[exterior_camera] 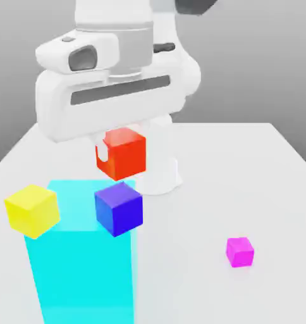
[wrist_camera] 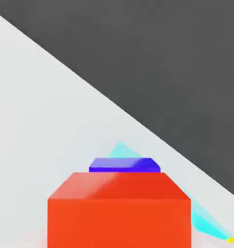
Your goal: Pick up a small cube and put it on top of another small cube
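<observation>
The red-orange small cube (exterior_camera: 122, 154) hangs in the air under the white hand, with my gripper (exterior_camera: 121, 149) shut on it. One white finger (exterior_camera: 102, 150) shows against its side. Just below and in front, the dark blue-violet cube (exterior_camera: 119, 208) rests on the corner of a tall cyan block (exterior_camera: 79, 266). The two cubes are apart, the red one higher and slightly behind. In the hand view the red-orange cube (wrist_camera: 119, 210) sits close to the camera, with the blue-violet cube (wrist_camera: 124, 165) showing just beyond its top edge.
A yellow cube (exterior_camera: 31, 210) sits at the cyan block's edge on the exterior view's left. A small magenta-pink cube (exterior_camera: 240, 251) lies on the white table (exterior_camera: 244, 183) to the right. The robot's white base (exterior_camera: 160, 171) stands behind the cubes.
</observation>
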